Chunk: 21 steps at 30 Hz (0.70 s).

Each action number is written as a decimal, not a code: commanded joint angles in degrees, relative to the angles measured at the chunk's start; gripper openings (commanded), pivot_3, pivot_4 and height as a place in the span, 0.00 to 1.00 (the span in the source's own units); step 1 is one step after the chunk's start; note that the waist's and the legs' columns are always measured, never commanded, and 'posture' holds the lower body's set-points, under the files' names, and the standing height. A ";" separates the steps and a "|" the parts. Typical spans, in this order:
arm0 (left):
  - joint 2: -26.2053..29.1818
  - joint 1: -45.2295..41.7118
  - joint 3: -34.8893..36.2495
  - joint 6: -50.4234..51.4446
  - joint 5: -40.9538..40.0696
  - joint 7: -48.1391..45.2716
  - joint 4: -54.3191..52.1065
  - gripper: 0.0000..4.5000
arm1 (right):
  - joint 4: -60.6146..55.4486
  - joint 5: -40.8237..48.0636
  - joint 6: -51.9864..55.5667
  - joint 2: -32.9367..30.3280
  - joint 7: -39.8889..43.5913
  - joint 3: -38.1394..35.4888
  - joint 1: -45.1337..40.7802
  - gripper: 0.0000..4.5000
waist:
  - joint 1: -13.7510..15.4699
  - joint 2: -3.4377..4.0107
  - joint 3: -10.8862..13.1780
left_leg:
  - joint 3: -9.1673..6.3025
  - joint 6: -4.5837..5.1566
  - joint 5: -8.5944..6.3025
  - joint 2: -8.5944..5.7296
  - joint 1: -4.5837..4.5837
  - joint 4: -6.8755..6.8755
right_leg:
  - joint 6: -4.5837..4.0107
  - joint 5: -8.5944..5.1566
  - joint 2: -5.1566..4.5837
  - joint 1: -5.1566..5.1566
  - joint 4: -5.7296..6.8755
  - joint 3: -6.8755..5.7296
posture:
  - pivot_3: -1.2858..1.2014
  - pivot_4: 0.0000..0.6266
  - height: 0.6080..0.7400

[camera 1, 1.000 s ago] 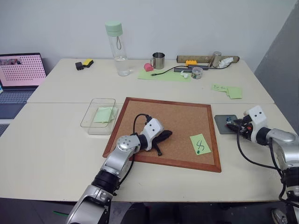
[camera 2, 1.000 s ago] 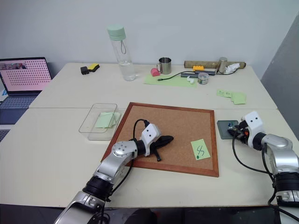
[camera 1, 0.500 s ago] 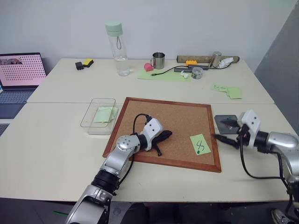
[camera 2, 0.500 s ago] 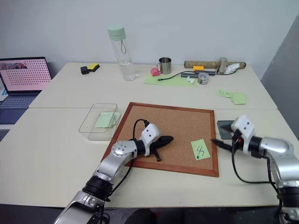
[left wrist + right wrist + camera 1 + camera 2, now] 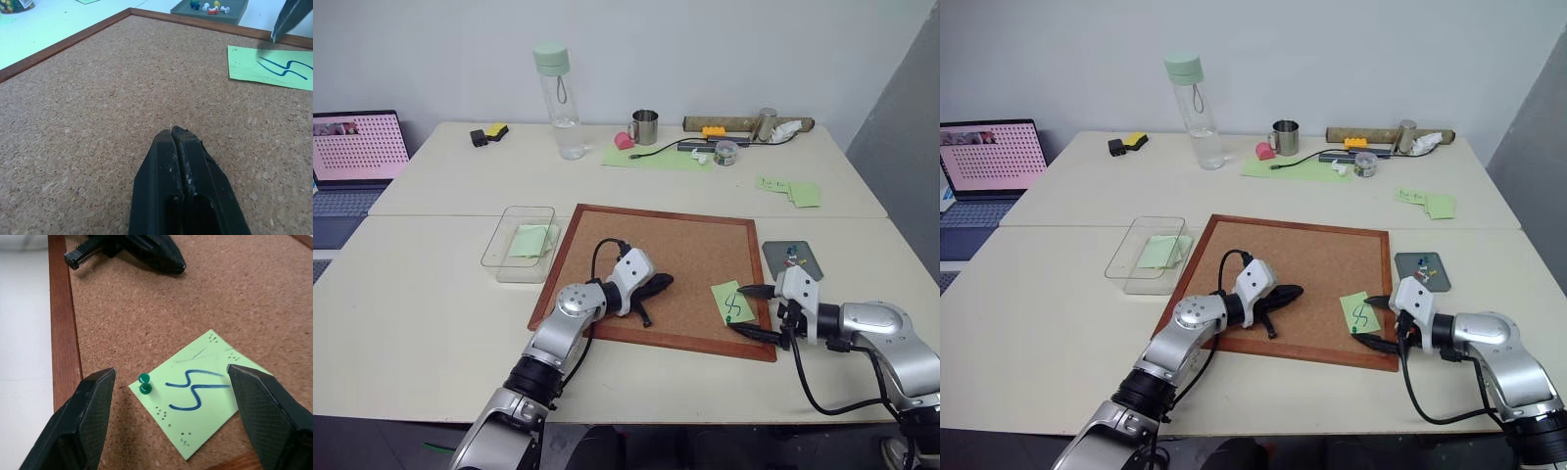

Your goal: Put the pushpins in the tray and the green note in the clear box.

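Fingers of my right gripper [image 5: 168, 423] stand spread around the green note [image 5: 203, 389] at the corkboard's [image 5: 685, 255] near right, one pushpin [image 5: 145, 385] in it. My left gripper [image 5: 183, 142] rests pressed together mid-board.

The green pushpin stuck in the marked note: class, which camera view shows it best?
The right wrist view: the green pushpin sits large between the open jaws, at the note's corner. Both eye views show a tiny dark dot; the left wrist view shows the note's other end.
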 commanded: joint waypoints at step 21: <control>1.20 2.97 0.23 2.34 1.36 1.77 0.83 0.00 | 1.78 -0.28 -3.70 1.54 1.42 0.07 -1.14 0.01 | -0.10 -0.03 0.02 | 0.00 0.00 0.00 0.01 0.02 -0.01 | 0.00 0.00 0.00 0.01 0.00 0.00 | 0.52 0.24 1.00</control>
